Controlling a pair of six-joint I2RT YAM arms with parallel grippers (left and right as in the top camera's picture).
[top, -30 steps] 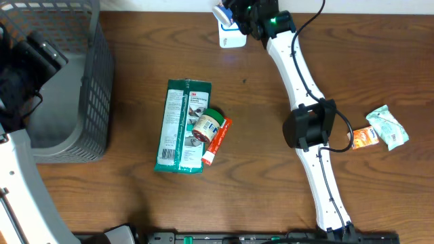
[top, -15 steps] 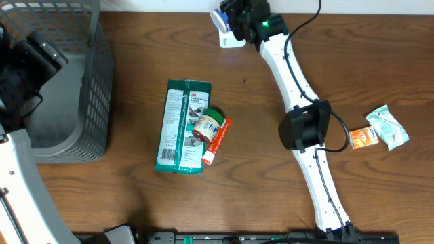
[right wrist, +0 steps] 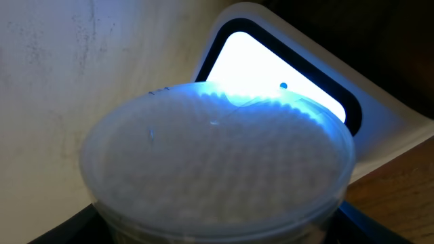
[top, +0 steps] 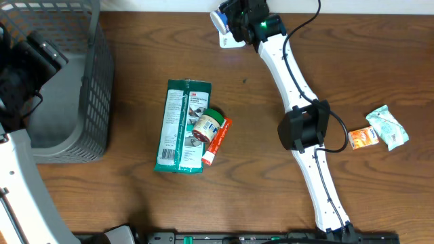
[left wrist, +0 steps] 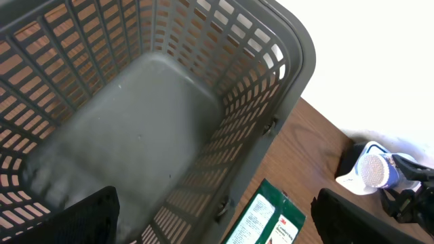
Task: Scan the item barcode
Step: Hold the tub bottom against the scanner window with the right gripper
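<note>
The item is a round clear tub (right wrist: 217,163) with a white dimpled top, glowing blue from the light behind it. My right gripper (right wrist: 218,227) is shut on it, dark fingers (right wrist: 64,230) showing at both lower corners. The tub is held close in front of the lit window of the white scanner (right wrist: 271,64). From overhead the right gripper (top: 234,15) and tub (top: 220,17) hang at the table's far edge, just above the scanner (top: 234,41). No barcode shows. My left gripper (left wrist: 217,224) stands open over the grey basket (left wrist: 298,54), with nothing between its fingers.
A grey basket (top: 95,81) stands at the far left. Mid-table lie a green 3M pack (top: 182,125), a small jar (top: 207,125) and an orange tube (top: 217,141). An orange packet (top: 364,137) and a pale green packet (top: 388,127) sit at the right.
The right arm has moved slightly down with the tub, keeping it at the scanner, then held still. The left arm has not moved.
</note>
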